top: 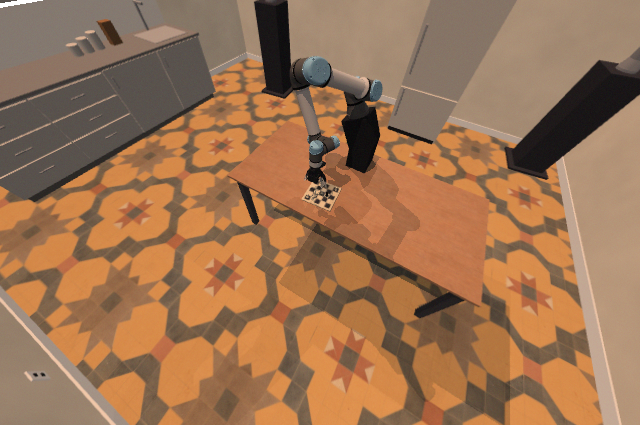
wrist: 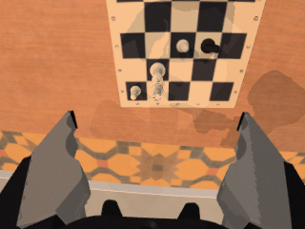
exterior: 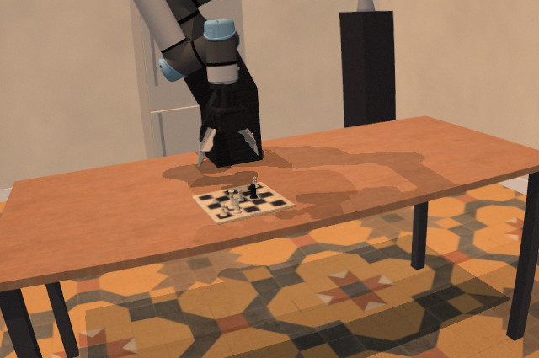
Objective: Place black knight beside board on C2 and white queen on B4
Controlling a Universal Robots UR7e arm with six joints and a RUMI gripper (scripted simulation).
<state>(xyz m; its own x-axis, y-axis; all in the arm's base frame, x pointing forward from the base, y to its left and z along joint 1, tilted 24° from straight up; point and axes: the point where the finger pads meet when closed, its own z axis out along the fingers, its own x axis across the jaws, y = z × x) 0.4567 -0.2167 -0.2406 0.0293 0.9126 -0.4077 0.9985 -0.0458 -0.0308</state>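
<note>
The black knight point(exterior: 253, 192) point(wrist: 208, 46) stands upright on C2 of the chessboard point(top: 327, 207) point(exterior: 287, 205) point(wrist: 114, 31). The white queen point(exterior: 232, 200) point(wrist: 157, 71) stands upright on B4, its base inside the dark square. In the wrist view its top overlaps the white piece behind it. My gripper point(exterior: 228, 159) point(wrist: 155, 113) is wide open and empty, above the board on the robot's side. Nothing is between the fingertips, and they touch no piece.
A white pawn point(exterior: 223, 212) point(wrist: 135, 91) stands on A5, another white piece point(exterior: 237, 206) point(wrist: 157, 96) on A4, and a white pawn point(exterior: 240, 195) point(wrist: 183, 46) on C3. A pale piece point(exterior: 254, 180) stands on the robot-side row behind the knight. No piece shows beside the board.
</note>
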